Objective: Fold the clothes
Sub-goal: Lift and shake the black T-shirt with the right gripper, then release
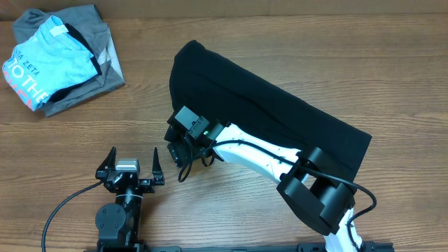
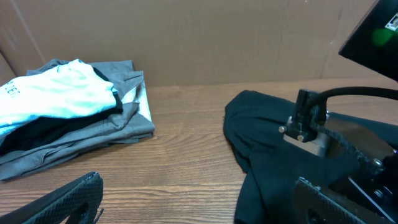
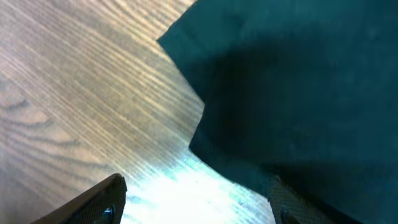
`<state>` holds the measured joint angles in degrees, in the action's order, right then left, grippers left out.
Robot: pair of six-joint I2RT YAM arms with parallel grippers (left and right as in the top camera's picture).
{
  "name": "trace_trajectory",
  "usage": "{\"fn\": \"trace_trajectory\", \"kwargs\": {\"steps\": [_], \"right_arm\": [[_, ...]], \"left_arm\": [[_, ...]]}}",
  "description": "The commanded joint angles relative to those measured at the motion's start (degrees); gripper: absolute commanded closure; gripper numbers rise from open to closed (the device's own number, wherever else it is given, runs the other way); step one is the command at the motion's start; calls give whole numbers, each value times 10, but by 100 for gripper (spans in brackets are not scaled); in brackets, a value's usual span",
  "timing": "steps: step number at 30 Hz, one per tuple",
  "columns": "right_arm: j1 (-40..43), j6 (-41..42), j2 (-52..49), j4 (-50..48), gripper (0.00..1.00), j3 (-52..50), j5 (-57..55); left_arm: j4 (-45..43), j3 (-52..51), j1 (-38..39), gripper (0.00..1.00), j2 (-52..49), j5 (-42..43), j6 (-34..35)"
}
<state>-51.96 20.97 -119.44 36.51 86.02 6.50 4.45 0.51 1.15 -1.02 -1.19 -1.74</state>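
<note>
The black T-shirt (image 1: 259, 98) lies folded into a long band across the middle of the table, from upper left to lower right. It also shows in the left wrist view (image 2: 273, 149) and the right wrist view (image 3: 298, 87). My right gripper (image 1: 176, 148) is open and empty at the shirt's lower left edge; one finger is over bare wood, the other at the cloth's edge (image 3: 199, 202). My left gripper (image 1: 130, 164) is open and empty, near the table's front edge, apart from the shirt (image 2: 199, 199).
A pile with a light blue printed shirt (image 1: 49, 59) on a grey garment (image 1: 98, 77) sits at the far left corner; it also shows in the left wrist view (image 2: 68, 118). The wooden table (image 1: 315, 42) surrounds the shirt. A brown wall (image 2: 217, 37) stands behind the table.
</note>
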Motion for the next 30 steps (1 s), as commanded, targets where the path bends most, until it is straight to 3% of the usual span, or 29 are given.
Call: {"fn": "trace_trajectory", "kwargs": {"steps": [1, 10, 15, 17, 22, 30], "right_arm": [[-7, -4, -7, -16, 22, -5, -39], [-20, -23, -36, -33, 22, -5, -52], [-20, -23, -49, -39, 27, -5, -54], [-20, -23, -55, -39, 31, -5, -59], [-20, -23, -64, -39, 59, -5, -70], [-20, -23, -76, -40, 74, -5, -70]], "left_arm": [[-2, -2, 3, 0, 3, -7, -10], [-2, -2, 3, 0, 3, -7, -10], [-2, -2, 3, 0, 3, -7, -10], [-2, -2, 3, 0, 3, -7, -10], [-2, -2, 3, 0, 3, -7, -10], [-2, -2, 3, 0, 3, -7, -10]]}}
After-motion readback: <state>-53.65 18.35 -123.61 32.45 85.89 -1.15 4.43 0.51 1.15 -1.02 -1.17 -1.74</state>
